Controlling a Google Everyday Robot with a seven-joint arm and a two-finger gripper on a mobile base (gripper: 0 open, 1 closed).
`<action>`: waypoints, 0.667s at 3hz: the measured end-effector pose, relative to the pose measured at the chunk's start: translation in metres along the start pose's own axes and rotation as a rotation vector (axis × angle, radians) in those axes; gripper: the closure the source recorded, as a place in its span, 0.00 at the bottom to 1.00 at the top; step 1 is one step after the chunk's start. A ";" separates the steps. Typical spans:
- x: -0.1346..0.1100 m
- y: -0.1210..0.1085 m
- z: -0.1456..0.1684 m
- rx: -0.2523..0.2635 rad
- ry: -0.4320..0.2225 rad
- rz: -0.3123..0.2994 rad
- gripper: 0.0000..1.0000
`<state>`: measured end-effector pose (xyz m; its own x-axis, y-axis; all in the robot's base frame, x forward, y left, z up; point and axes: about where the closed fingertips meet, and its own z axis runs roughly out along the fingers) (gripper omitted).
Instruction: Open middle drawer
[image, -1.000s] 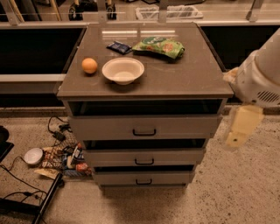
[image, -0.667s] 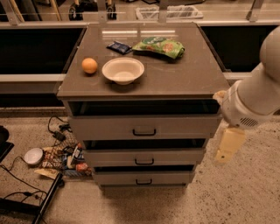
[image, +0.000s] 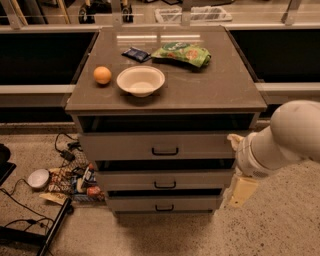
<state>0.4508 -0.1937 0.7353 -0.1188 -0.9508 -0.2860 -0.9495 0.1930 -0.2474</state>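
Observation:
A grey cabinet (image: 235, 95) stands in the middle of the camera view with three stacked drawers. The middle drawer (image: 125, 179) has a low flat grey front and a small black bar handle (image: 165, 185) at its centre. A dark gap shows above its front. The taller drawer (image: 115, 146) lies above it and a similar low one (image: 130, 204) below. My gripper (image: 243, 191), cream-coloured, hangs under the thick white arm (image: 280, 140) just off the cabinet's right side, level with the two lower drawers and well right of the handle.
On the cabinet top sit an orange (image: 102, 75), a white bowl (image: 140, 80), a green bag (image: 182, 53) and a dark packet (image: 135, 54). Cables, packets (image: 75, 180) and a white round object (image: 38, 178) litter the floor to the left. Speckled floor spreads in front.
The arm has swung down and to the left, bringing the gripper from beside the top drawer to the cabinet's lower right side. The drawers and the things on top have not moved.

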 end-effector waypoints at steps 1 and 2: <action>-0.002 0.005 0.048 -0.001 -0.032 -0.017 0.00; -0.003 0.006 0.051 -0.003 -0.031 -0.019 0.00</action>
<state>0.4602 -0.1776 0.6876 -0.0919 -0.9464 -0.3095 -0.9525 0.1742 -0.2498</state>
